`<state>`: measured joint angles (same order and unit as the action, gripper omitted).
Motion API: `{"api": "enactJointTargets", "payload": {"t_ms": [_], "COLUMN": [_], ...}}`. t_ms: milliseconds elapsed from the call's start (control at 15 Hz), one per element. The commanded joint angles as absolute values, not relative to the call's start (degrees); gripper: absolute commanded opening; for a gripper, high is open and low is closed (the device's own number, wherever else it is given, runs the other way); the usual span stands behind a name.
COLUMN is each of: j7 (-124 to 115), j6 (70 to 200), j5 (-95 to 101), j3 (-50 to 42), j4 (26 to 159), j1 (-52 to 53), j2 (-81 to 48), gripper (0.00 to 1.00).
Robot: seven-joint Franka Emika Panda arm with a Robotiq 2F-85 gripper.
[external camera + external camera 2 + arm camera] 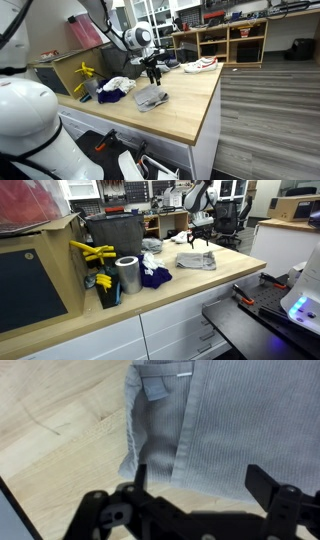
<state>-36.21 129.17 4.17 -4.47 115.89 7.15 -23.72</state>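
The gripper [153, 78] hangs directly above the grey garment [150, 97], jaws fully apart and holding nothing. In the wrist view both fingers [140, 478] stand clear above the fabric with no fold between them. The grey garment lies folded and flat on the wooden counter [190, 112], near the middle, with its collar label facing up. As judged from this position, the garment is set down and released, and no grip is in effect. A white cloth [152, 246] and a blue cloth [155, 277] lie loose just beside it, unfolded. Containers: the black bin [115, 235] at the back of the counter and the metal tin [127, 275] near the front edge; the contents of either cannot be made out.
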Motion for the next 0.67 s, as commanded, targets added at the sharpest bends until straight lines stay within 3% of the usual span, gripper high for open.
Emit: {"api": "enactJointTargets", "payload": {"t_ms": [0, 600], "j7": [-41.42, -43.86], "j6": [129.95, 128.94], "j5": [6.12, 7.51], "j3": [-5.97, -8.03], "j4": [114.01, 115.07], "j1": [8.38, 8.04], "j2": [-27.33, -27.6], "gripper": [1.0, 1.0]}}
